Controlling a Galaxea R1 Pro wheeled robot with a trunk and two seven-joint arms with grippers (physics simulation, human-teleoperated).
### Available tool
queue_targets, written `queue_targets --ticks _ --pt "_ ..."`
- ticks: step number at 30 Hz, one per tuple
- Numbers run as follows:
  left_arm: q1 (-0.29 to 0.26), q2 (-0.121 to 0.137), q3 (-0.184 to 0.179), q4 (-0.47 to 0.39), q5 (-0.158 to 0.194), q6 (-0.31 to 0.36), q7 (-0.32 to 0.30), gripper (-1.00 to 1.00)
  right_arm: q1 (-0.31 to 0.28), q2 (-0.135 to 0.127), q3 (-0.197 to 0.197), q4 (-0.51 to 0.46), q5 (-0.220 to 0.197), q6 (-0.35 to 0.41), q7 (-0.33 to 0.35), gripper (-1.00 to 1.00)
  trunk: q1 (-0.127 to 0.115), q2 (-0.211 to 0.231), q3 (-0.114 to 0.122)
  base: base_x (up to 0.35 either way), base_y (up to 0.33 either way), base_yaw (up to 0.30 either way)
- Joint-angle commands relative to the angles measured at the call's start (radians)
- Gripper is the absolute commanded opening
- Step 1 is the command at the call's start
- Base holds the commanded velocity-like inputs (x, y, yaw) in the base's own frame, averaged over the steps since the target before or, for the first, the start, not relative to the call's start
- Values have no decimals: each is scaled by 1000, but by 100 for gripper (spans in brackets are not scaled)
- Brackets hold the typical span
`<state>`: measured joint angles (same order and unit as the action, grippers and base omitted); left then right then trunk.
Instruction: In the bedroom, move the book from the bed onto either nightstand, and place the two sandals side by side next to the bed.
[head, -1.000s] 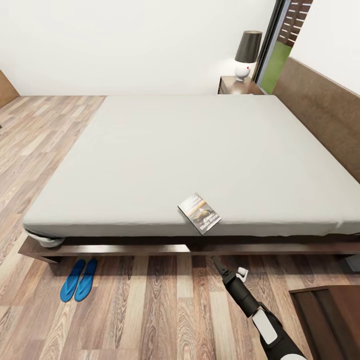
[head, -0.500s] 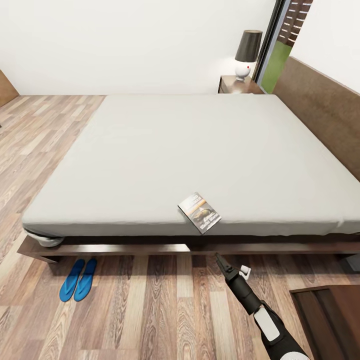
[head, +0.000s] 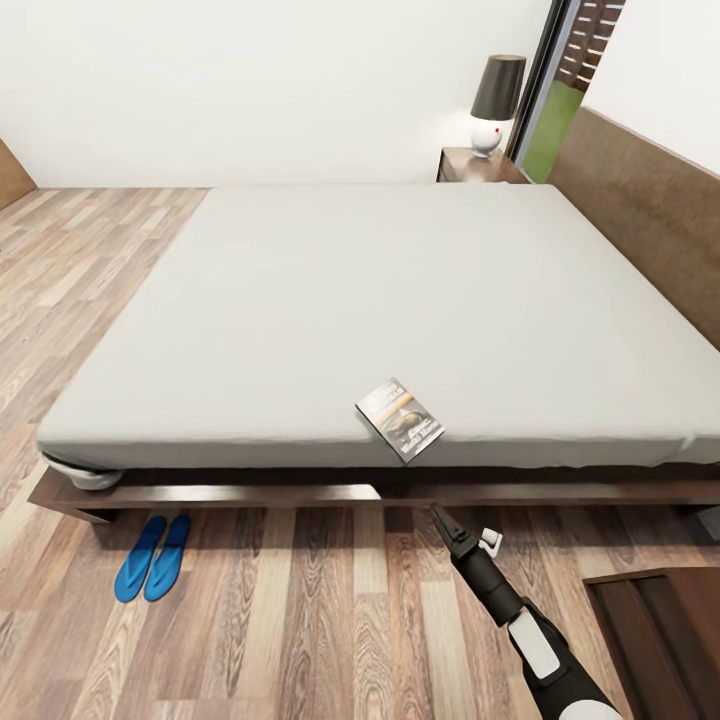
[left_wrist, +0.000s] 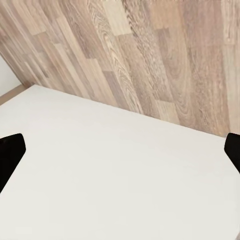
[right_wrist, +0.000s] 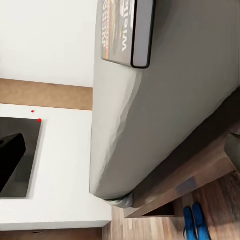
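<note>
Right gripper (head: 437, 512) hangs over the wooden floor (head: 300, 620) just in front of the bed (head: 380, 300), low, near the frame's front rail and below the book (head: 401, 421); its fingers come to a narrow dark point in the head view, but they are spread wide. Right wrist view: two dark fingertips spread wide at opposite edges, the mattress side, the book (right_wrist: 125, 30) at the mattress edge, and the sandals (right_wrist: 195, 222) far off on the floor. Left gripper (left_wrist: 120, 150): two dark fingertips (left_wrist: 10, 152) sit at opposite edges of the left wrist view, spread wide, nothing between them; behind them a white surface and floor planks. Book lies flat on the grey mattress, close to its front edge, turned at an angle, cover up. Sandals (head: 152, 558) lie side by side, touching or nearly so, on the floor by the bed's front left corner. Nightstand (head: 478, 165) stands at the far side of the bed beside the headboard (head: 640, 215), carrying a lamp (head: 494, 105) with a dark shade and white base. Dark wooden cabinet (head: 665, 640) at lower right of the head view, near the right arm.
</note>
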<state>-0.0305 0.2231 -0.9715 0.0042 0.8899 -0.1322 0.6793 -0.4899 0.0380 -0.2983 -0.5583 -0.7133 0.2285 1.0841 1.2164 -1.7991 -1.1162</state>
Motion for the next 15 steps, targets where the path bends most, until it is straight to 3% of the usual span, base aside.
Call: queue_targets --ticks 1,8,15 --pt "0 0 -7 0 11 -6 0 100 -1 0 -5 0 -2 11 4 100 0 0 -1 0 0 0" --pt "0 0 -7 0 11 -6 0 100 -1 -1 -4 0 -2 12 2 100 0 0 -1 0 0 0" --pt "0 -1 -7 -1 11 -5 1 100 -1 -5 -4 0 -2 12 2 100 23 -42 -19 0 0 0"
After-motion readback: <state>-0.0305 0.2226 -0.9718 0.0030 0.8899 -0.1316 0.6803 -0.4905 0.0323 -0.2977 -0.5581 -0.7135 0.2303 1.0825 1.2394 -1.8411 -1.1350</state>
